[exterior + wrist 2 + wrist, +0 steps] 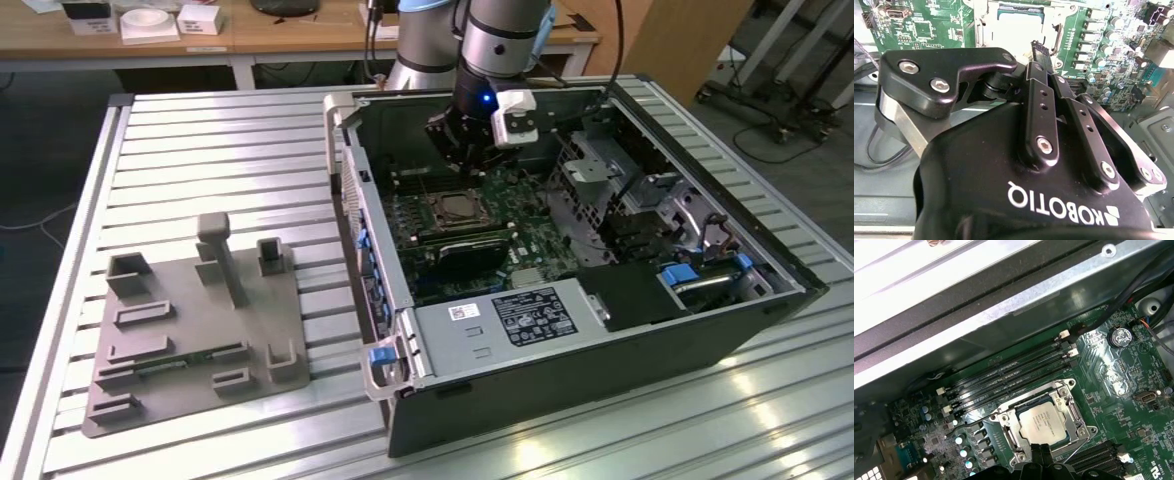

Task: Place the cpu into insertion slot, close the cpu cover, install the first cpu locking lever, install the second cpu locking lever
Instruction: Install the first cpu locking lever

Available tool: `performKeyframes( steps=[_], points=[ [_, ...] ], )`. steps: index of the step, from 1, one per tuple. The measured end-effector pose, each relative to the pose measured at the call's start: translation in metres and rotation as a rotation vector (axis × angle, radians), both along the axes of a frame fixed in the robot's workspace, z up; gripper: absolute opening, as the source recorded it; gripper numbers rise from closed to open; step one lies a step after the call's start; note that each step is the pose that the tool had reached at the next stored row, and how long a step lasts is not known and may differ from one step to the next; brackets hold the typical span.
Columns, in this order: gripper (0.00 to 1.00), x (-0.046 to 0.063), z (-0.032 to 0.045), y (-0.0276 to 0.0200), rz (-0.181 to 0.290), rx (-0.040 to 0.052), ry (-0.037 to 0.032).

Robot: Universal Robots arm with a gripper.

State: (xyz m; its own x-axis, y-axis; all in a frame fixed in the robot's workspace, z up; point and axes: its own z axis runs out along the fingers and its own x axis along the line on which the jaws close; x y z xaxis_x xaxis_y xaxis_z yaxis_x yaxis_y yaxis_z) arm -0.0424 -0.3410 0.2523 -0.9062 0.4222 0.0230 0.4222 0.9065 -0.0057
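Main risk, judging from here: slipping off the thin wire lever [976, 421] when pushing with the claw [1040, 456], which is closed to narrow tips, pads together, nothing seen between them. Likely cause: tiny contact patch on rounded wire, so a snap back against the board [1114, 375].

Second risk: bearing down off-centre on the cpu cover [1013, 434], scraping the cpu [1046, 422] top or bending socket pins under a slightly skewed chip. Cannot confirm full seating from these views.

Third risk: clipping the capacitors [966, 442] or memory slots [1009, 372] just beside the socket with the bulky claw body inside so tight a case [574, 350].

Claw poised just over one edge of the insertion slot [1085, 426]; touching or apart, cannot tell. In the exterior view, hanging inside the open case over the board.

Look of the cpu: flat square, silvery matte top with faint print, lying level inside the insertion slot, showing through the cover's big window. Cover itself a thin metal frame, apparently folded down around the chip, not raised. Levers latched or loose: cannot tell. Slot set in green board between two banks of black memory slots.
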Motion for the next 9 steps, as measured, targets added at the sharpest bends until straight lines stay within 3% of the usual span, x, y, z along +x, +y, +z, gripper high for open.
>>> performKeyframes(
  steps=[9],
  points=[
    [0.1, 0.0, 0.0, 0.0, 0.002, 0.0, 0.0]
  ],
)
